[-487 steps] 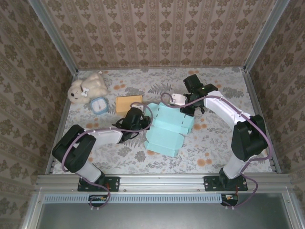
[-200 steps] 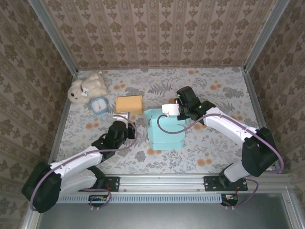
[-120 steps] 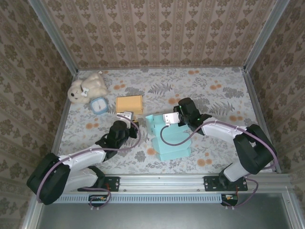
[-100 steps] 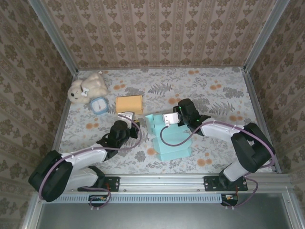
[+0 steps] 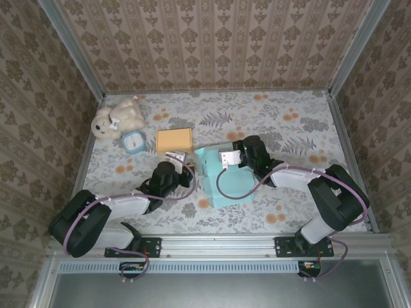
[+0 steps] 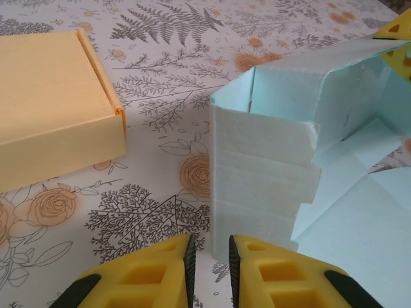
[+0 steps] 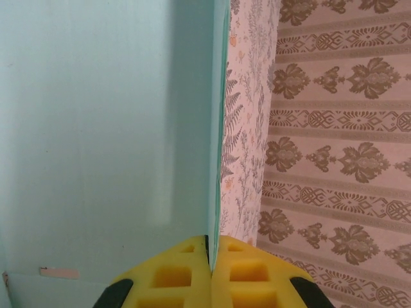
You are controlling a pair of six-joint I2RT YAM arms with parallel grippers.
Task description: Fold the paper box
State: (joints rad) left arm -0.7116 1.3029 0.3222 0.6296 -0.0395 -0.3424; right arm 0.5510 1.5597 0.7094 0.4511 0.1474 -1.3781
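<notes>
Half-folded teal box [image 5: 232, 183] stands mid-desk [image 5: 302, 135], one wall pinched in the right claw [image 7: 210, 242]. Left claw [image 6: 210, 247], narrowly parted, sits at its corner. Closed orange box [image 5: 174, 139] lies behind. Patterned walls [image 5: 218, 45] surround.

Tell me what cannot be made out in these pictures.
- Right wrist view: the blue box, pinched by the right fingers, hides whatever lies left of it; its overall shape cannot be read.
- Left wrist view: the frame edges cut off the blue box's right side and the orange box's left part; whether the left fingers touch the blue box is unclear.
- Top view: the clock face is too small to read.
</notes>
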